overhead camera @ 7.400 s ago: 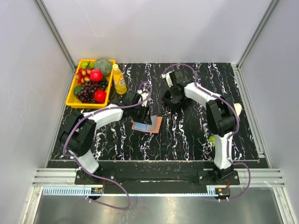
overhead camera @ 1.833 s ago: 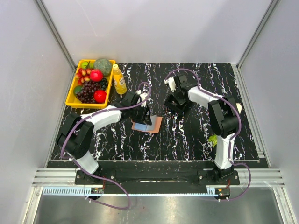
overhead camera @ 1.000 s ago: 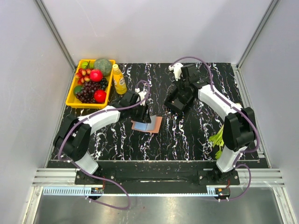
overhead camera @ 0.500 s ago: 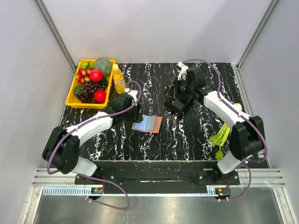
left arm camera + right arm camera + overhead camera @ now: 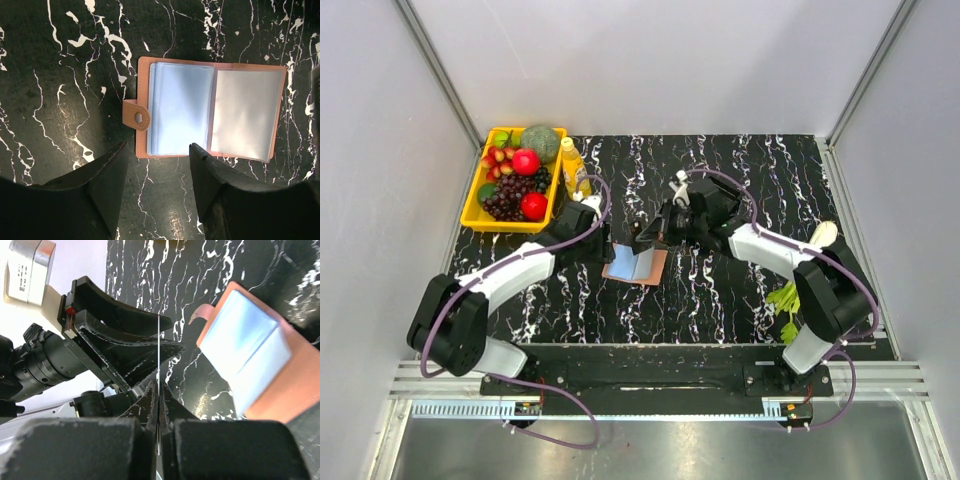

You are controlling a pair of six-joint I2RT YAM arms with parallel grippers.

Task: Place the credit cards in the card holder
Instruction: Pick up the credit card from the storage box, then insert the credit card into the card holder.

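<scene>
Pinching 1 stiff, likely slippery credit card point(image 5: 158, 340) by its edge, the right tool point(image 5: 159, 386) was closed. The left tool point(image 5: 158, 150) gaped empty.

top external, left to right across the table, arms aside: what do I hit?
Yellow plastic tray of fruit → yellow-orange plastic bottle → open tan-brown leather-look card holder → green leafy vegetable.
</scene>
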